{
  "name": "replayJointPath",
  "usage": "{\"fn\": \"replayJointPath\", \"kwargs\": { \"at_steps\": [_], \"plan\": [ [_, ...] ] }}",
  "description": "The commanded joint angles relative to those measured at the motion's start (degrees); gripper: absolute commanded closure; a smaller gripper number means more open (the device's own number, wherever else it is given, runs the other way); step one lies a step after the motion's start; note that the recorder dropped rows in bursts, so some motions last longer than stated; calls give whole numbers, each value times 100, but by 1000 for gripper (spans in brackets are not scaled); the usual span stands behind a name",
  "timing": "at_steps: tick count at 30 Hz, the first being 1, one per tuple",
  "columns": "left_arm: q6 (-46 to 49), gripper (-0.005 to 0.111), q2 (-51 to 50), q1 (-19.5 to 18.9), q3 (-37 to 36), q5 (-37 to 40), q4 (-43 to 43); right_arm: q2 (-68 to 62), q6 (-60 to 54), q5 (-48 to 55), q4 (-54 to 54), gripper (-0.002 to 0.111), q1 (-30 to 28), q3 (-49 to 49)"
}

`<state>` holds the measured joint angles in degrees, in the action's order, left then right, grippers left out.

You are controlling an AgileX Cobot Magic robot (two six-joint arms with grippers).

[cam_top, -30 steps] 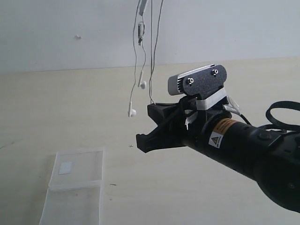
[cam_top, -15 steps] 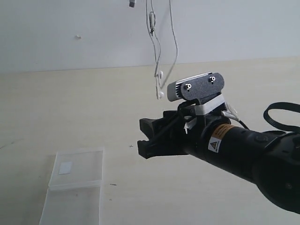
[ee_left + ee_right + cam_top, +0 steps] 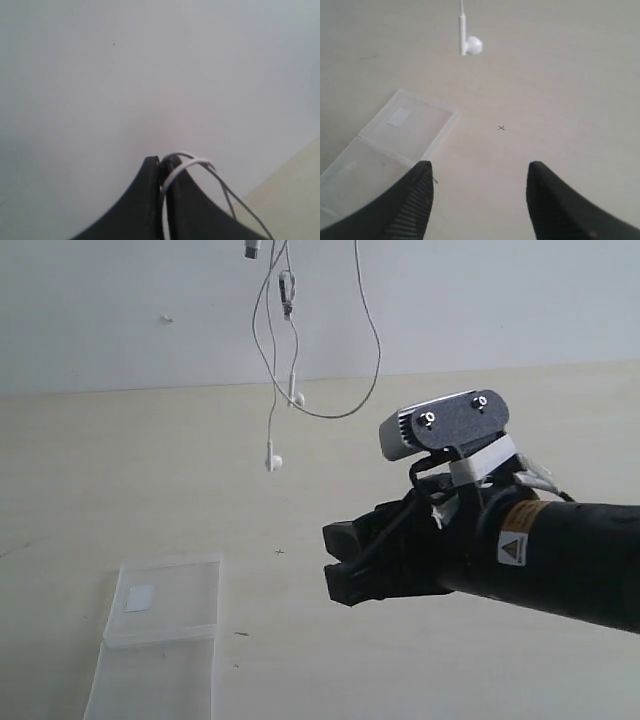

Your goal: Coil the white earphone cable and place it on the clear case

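White earphone cable (image 3: 272, 461) hangs clamped in my left claw (image 3: 161, 165), high up, apart from the clear case (image 3: 165, 615). My right claw (image 3: 480, 185) stands apart and may miss such thin, loose strands.

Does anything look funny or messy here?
Yes. The white earphone cable dangles in loose, uncoiled loops above the table, pinched in the left gripper. The clear case lies open and empty.

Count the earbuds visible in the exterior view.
2. The lower earbud hangs in mid-air. The upper earbud dangles just above and right of it. Both are on the cable.
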<state>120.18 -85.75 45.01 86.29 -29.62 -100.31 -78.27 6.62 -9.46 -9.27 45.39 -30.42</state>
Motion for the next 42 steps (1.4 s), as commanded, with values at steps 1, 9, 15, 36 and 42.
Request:
{"fn": "replayJointPath", "kwargs": {
  "at_steps": [1, 9, 15, 36, 42],
  "plan": [
    [-7, 107, 39, 22, 35, -88, 36, 744, -106, 689, 15, 53, -18, -26],
    [-7, 107, 39, 22, 35, -87, 36, 1759, -263, -60, 15, 52, -18, -114],
    [-7, 107, 39, 22, 35, -72, 36, 1723, -406, -18, 15, 40, -18, -577],
    [-17, 107, 39, 256, 35, 155, 36, 1404, -616, -407, 15, 40, -18, -1167],
    [-1, 107, 39, 293, 35, 158, 36, 1048, -662, -652, 15, 40, -18, -1201]
  ]
}}
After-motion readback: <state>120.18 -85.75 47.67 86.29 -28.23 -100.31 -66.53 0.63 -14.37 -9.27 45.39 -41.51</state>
